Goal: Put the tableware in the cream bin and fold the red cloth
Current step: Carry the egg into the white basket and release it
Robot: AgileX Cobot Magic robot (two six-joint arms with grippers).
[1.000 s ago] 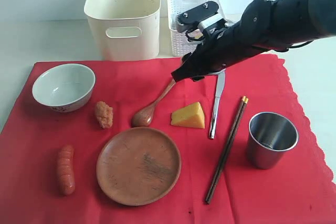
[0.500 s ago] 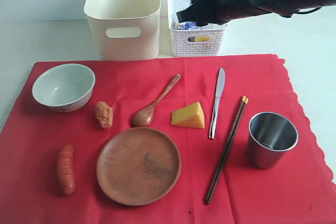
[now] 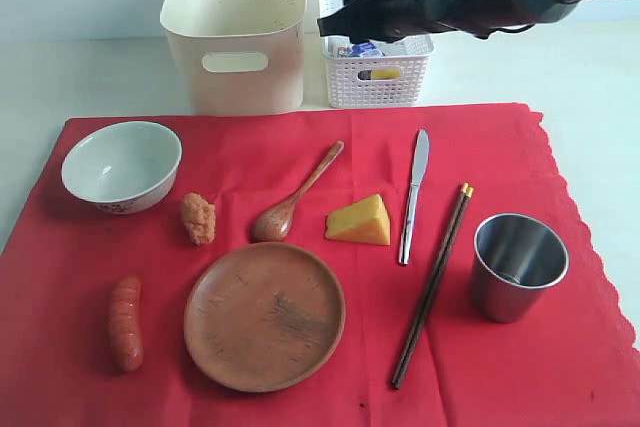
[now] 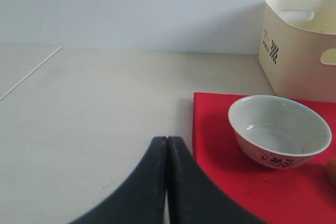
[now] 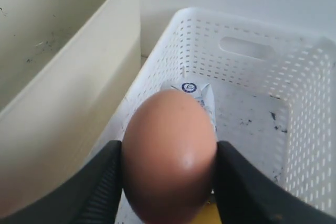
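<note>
Right gripper (image 5: 169,198) clamped on egg (image 5: 169,150), above white lattice basket (image 5: 247,72), cream bin (image 5: 63,77) alongside. Left gripper (image 4: 167,177) jaws pressed together, empty, beside red cloth (image 4: 220,182) near white bowl (image 4: 278,129)

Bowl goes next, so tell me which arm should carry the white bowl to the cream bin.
Left. The left gripper sits shut and empty near the white bowl; the right gripper is busy, holding an egg over the white lattice basket.
</note>
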